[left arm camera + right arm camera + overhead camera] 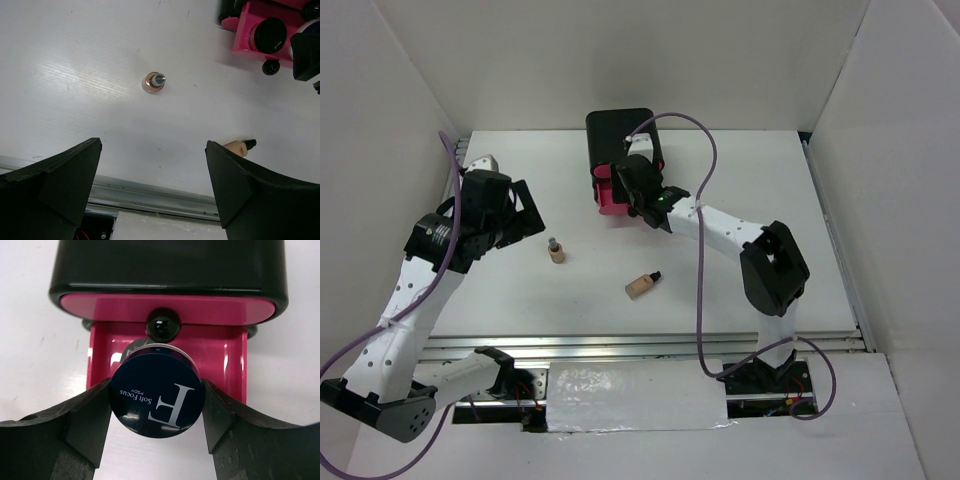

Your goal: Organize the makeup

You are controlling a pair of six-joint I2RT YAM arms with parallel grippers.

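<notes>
1. The compact (156,396) was dark blue with pale lettering.
2. The open drawer (220,347) was bright pink.
3. The knob (162,325) was glossy black.
4. The box (170,265) was black.
5. The left bottle (556,251) and the right bottle (642,285) were beige, the left with a silvery cap and the right with a dark one.
6. The table (770,180) was white.

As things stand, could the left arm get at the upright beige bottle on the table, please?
Probably yes. The left tool is open and empty, and the upright bottle stands alone on the table ahead of it, with the lying bottle well off to one side.
</notes>
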